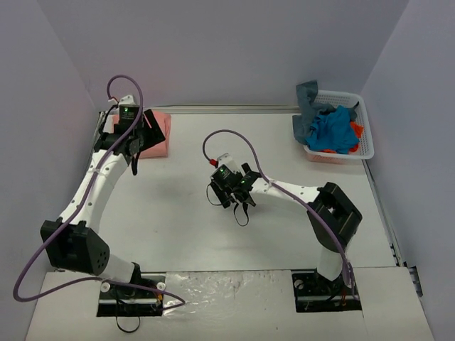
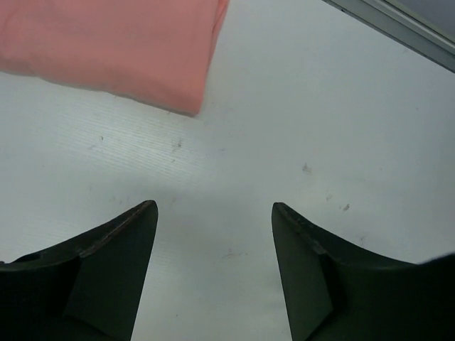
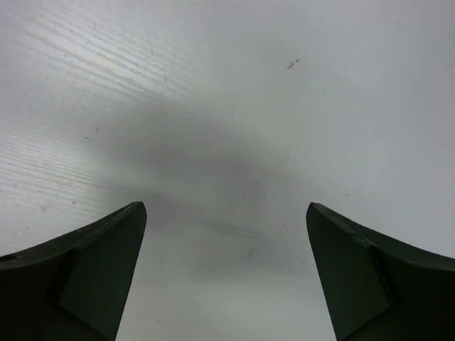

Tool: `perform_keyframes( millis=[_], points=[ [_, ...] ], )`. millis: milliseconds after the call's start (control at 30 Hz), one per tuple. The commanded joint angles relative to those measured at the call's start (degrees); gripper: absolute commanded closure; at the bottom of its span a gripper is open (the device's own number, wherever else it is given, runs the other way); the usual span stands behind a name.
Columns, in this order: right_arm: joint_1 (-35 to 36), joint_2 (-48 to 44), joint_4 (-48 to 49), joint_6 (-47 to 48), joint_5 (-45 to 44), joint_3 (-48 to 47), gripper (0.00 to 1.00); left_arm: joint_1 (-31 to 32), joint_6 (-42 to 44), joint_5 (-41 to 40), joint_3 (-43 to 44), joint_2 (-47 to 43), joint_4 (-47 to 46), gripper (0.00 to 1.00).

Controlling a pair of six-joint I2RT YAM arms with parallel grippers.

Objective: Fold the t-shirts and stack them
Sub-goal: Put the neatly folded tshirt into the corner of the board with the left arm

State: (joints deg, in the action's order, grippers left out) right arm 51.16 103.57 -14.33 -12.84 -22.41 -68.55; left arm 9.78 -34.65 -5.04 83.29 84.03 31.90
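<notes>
salmon-pink t-shirt [image 2: 106,42] — smooth folded rectangle

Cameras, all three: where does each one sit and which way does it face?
Top external: above and behind the bases, looking down on the white table; both arms show, folded salmon-pink t-shirt far left, white plastic lattice basket far right.
Left wrist: on that wrist, facing down; open left pincer at bottom.
Right wrist: likewise, over bare table; open right pincer.
Shared: top and left wrist both catch the pink shirt.

Four t-shirts [image 1: 153,135], one basket [image 1: 367,139], two arms [image 1: 84,193].
</notes>
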Motion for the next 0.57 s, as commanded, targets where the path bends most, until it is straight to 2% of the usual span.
perform_keyframes(
  millis=[0, 233, 400, 467, 533],
  points=[
    [0.70, -6.00, -0.70, -2.01, -5.34, -1.67, 0.09, 0.94, 2.12, 1.60, -0.23, -4.92, 2.29, 0.36],
    [0.79, -10.14, -0.17, -5.61, -14.65, -2.02, 0.07, 5.07, 7.31, 3.81, 1.18, -8.26, 8.17, 0.34],
    [0.88, -13.74, 0.35, -7.90, -18.46, -2.99, 0.07, 6.39, 8.73, 1.79, -1.98, -9.41, 7.30, 0.33],
    [1.83, -15.58, 0.26, -7.29, -21.95, -2.64, 0.11, 6.65, 8.81, 1.96, -3.12, -9.41, 6.69, 0.33],
    [2.90, -19.69, 1.40, -7.02, -27.21, -1.24, 0.09, 7.35, 9.25, 1.96, -3.66, -9.06, 6.68, 0.33]
  ],
)
